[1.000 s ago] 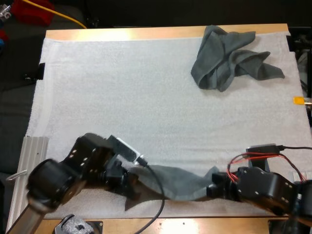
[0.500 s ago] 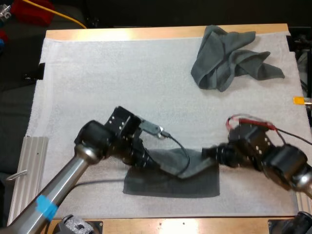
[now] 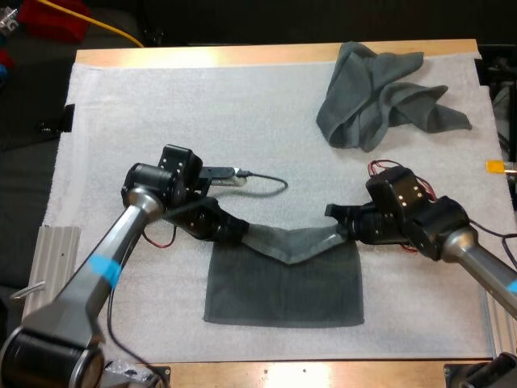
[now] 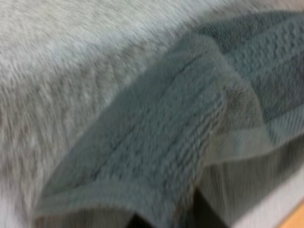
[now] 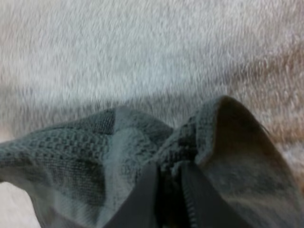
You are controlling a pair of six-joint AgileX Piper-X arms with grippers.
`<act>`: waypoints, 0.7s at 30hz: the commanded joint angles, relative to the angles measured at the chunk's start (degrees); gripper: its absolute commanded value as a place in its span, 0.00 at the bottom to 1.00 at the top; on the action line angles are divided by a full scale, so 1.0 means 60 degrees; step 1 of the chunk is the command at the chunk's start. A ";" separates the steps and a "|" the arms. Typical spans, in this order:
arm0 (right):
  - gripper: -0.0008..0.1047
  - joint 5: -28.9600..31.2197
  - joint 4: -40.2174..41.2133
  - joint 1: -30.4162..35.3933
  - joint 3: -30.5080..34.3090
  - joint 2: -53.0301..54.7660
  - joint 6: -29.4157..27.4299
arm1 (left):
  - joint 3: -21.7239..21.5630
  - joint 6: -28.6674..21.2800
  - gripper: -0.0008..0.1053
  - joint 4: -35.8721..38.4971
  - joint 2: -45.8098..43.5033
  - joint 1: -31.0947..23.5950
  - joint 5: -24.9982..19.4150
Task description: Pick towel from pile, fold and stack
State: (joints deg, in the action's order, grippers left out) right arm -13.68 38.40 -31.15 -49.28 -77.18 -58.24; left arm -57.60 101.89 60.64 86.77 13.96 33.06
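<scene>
We grip the towel at two corners, left gripper and right gripper each clamped on one. The fold sags between them, the rest flat on the mat beneath. Uneven travel could skew the fold, and a weak pinch could drop a corner

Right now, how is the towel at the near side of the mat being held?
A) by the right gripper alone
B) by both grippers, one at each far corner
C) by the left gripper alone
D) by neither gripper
B: the left gripper and the right gripper each pinch a far corner of the towel, lifting that edge while the rest lies flat on the mat.
</scene>
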 commanded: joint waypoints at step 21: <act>0.30 -0.0540 -0.1520 0.0971 -0.0030 -0.1186 0.1180 | -0.0010 0.0619 0.28 -0.1849 0.0993 -0.1663 0.1622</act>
State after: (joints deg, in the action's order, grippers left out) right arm -16.43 29.70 -25.55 -49.28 -84.41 -51.20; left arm -57.51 105.47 50.03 93.03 3.99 42.19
